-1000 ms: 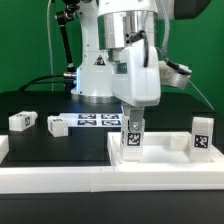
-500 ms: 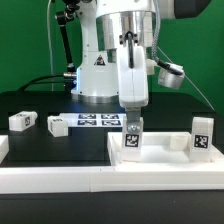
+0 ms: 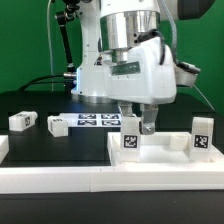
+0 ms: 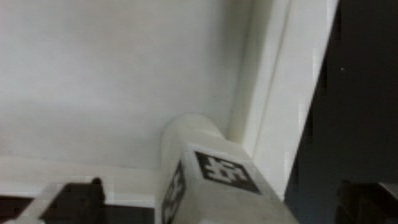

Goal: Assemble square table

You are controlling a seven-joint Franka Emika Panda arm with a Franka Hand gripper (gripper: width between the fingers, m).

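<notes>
The white square tabletop [image 3: 160, 163] lies rim-up at the front of the exterior view's right. One tagged white leg [image 3: 131, 140] stands upright at its front left corner, and a second leg [image 3: 203, 136] stands at the front right corner. My gripper [image 3: 137, 122] hangs just above the first leg, open, its fingers apart on either side of the leg's top and not gripping it. In the wrist view the leg [image 4: 210, 170] rises between the dark fingertips [image 4: 71, 202] beside the tabletop's raised rim [image 4: 267, 70]. Two more legs [image 3: 22, 121] [image 3: 57, 125] lie loose on the black surface.
The marker board [image 3: 100, 121] lies flat behind the tabletop, near the robot base. A long white rail [image 3: 50, 182] edges the black surface at the front, with another white rail end [image 3: 3, 148] at the exterior view's left.
The jaws have opened and let go of the upright leg. The wrist has turned, and the leg stays standing in the tabletop's corner.
</notes>
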